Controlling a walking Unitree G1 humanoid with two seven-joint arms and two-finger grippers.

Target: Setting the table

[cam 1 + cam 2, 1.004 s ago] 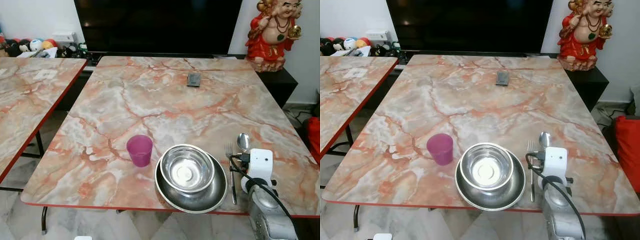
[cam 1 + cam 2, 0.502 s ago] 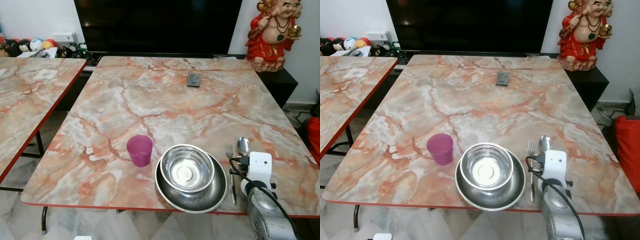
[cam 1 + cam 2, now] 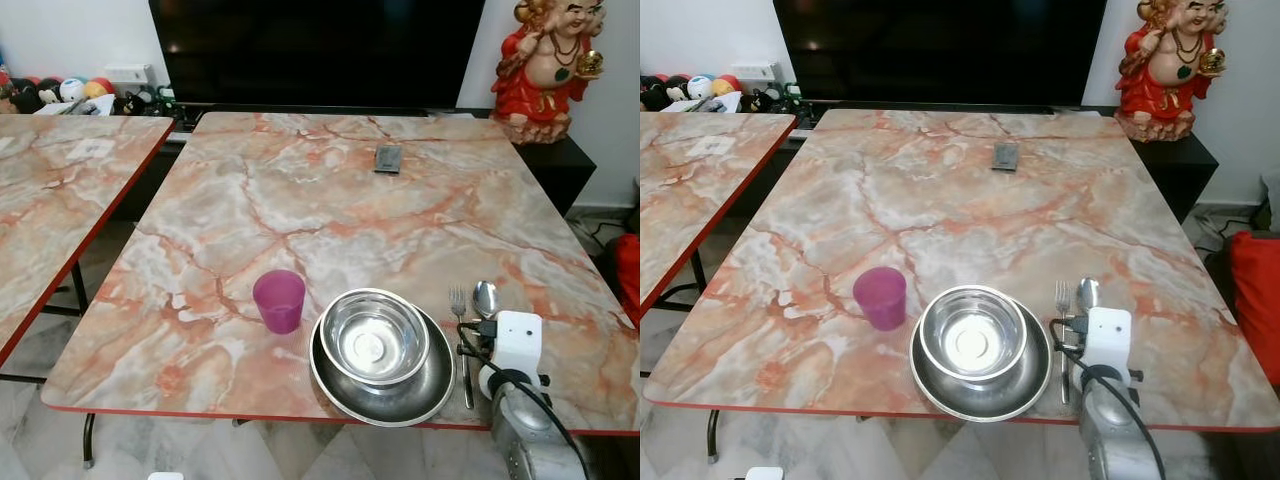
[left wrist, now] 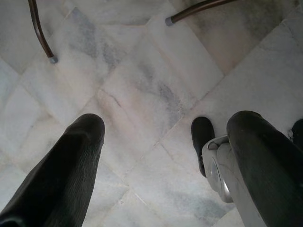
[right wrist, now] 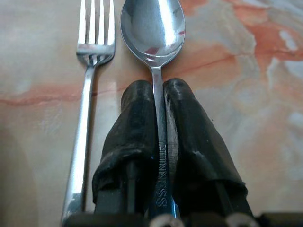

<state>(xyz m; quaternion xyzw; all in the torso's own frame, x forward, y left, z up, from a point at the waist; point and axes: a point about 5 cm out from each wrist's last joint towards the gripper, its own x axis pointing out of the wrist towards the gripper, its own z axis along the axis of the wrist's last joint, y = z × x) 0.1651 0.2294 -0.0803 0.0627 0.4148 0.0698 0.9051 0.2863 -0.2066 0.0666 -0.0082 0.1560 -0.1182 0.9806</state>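
Right gripper [image 5: 161, 92] has its fingers pinching the spoon [image 5: 152, 28] handle, bowl flat on the tabletop [image 3: 300, 200] just beside the fork [image 5: 90, 85]. Best to let go straight, keeping it parallel. Left gripper [image 4: 165, 142] hangs spread over the floor.

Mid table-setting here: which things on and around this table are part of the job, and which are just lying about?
Job: spoon pinched in the right gripper; fork beside it; steel bowl in the steel plate; pink cup.

Lying about: small dark object far across the table; red figurine; toys.
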